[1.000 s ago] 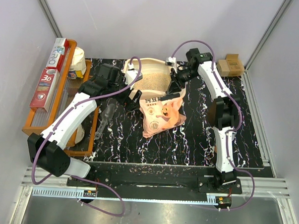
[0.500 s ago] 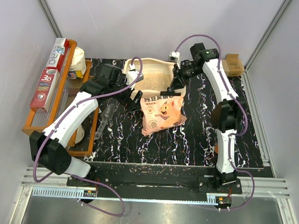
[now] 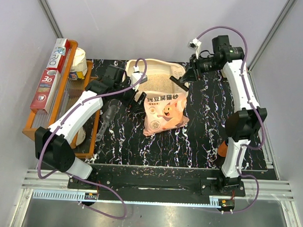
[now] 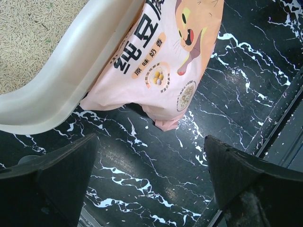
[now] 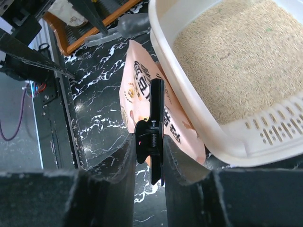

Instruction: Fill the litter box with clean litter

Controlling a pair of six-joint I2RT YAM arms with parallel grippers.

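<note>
Between the fingers of my right gripper a black clip stands on edge. The two pads are drawn in narrow against its spring and hold it firmly, and its long bar reaches out past the fingertips. Just beyond that bar lies the pink-and-white bag, its printed face up. To the right of the fingertips and a little farther out sits the litter box. Its slotted grille is the end nearest the right finger. The clean litter lies spread inside the box as an even bed of pale granules, on the far side of the grille from my fingers. One long side of the bag touches the wall of the box.

My left gripper is as wide open as I see it go, with nothing between its fingers. Only the black marbled table shows in the gap. Straight ahead of those fingertips is the lower end of the bag, and ahead to the left is a rounded corner of the box's rim with litter visible behind it. From above, the left gripper hangs just beside the bag's upper edge, apart from it. The orange tray is well off to its left.
</note>
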